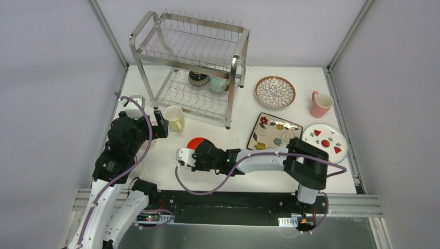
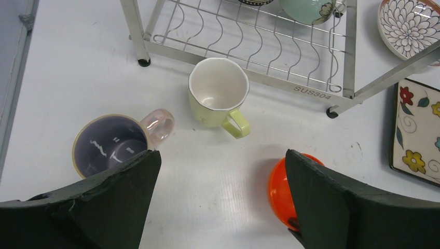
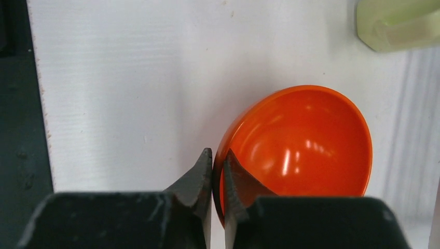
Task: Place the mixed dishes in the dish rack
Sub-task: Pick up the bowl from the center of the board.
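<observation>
Contact is made nearest the arm bases: we see the right pincer (image 3: 218,171) pressed together on the near rim of the orange bowl (image 3: 306,150), one finger inside the wall and one outside, with the bowl on the desk (image 1: 244,109). We judge the bite shallow and off-centre, so on lifting the glossy wall may swing, slip out and drop. To the left, the left pincer (image 2: 220,161) hangs spread and empty above the lilac-lined mug (image 2: 111,145) and the yellow-green mug (image 2: 218,96). A wide carry could knock either mug or foul that arm. Farther back stands the dish rack (image 1: 192,62), its lower shelf holding a mint bowl (image 1: 218,83) and a dark bowl (image 1: 198,78). A low approach risks striking the frame. Right of it lie the square floral plate (image 1: 273,132), petal-pattern plate (image 1: 275,92), red-marked plate (image 1: 325,136) and pink mug (image 1: 320,105).
</observation>
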Robot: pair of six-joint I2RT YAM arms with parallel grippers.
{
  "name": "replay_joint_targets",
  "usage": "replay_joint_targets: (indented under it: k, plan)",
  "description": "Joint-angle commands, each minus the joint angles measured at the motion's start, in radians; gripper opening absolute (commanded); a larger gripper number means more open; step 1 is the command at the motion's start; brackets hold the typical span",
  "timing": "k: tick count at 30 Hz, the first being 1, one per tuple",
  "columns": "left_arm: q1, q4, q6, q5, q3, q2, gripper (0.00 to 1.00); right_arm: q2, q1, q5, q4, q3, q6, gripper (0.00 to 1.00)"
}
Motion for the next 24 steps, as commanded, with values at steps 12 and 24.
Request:
replay_joint_targets:
  k: [12,24]
  plan:
    - [-0.011,0.087,0.039,0.039,-0.033,0.007,0.93,-0.443,-0.109,-0.17,-0.048,-0.171,0.196,0.0]
    - [-0.013,0.261,0.158,0.391,-0.145,0.025,0.85,-0.707,-0.234,-0.346,-0.196,-0.257,0.302,0.0]
